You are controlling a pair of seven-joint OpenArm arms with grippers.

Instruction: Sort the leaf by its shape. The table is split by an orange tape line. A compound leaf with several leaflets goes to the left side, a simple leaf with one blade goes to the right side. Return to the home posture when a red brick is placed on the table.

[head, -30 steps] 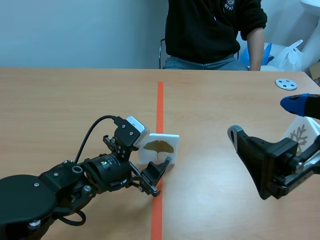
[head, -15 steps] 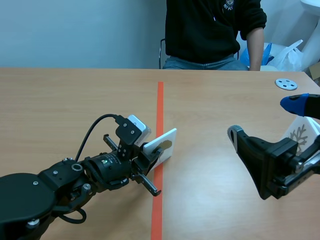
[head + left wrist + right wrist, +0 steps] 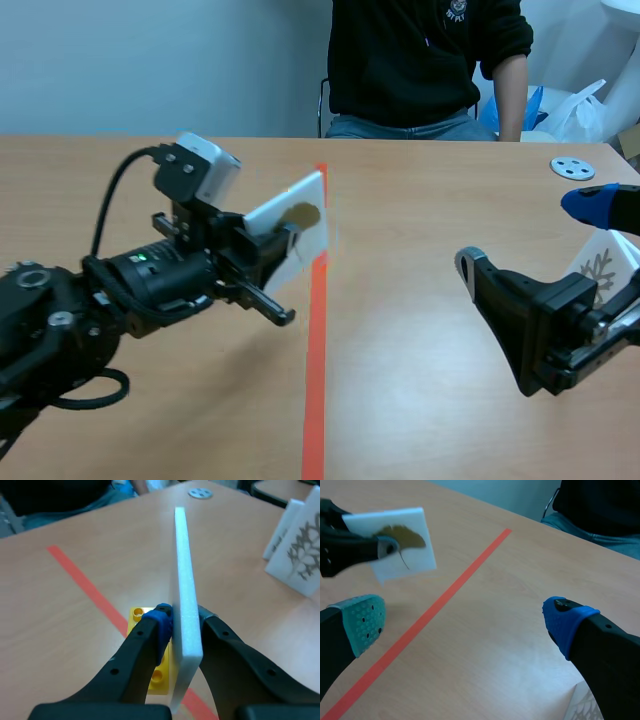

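Our left gripper pinches a white foam card edge-on, one pad pressed to each face. The card hangs tilted above the table, near its middle and just over the orange tape line. On its face we see a yellow-brown leaf with one fan-shaped blade and a thin stalk.

Under the gripper a yellow brick lies on the table just beside the tape line.

Our right gripper hovers near the right edge with its fingers spread wide and nothing between them, one pad teal and one blue.

Behind that arm, close to the right edge, stand two more white cards. The nearer one bears a grey branching leaf with many leaflets.

A grey disc lies near the far right corner.

A person in a black top sits at the far edge. The small white print on the top is too small for us to read.
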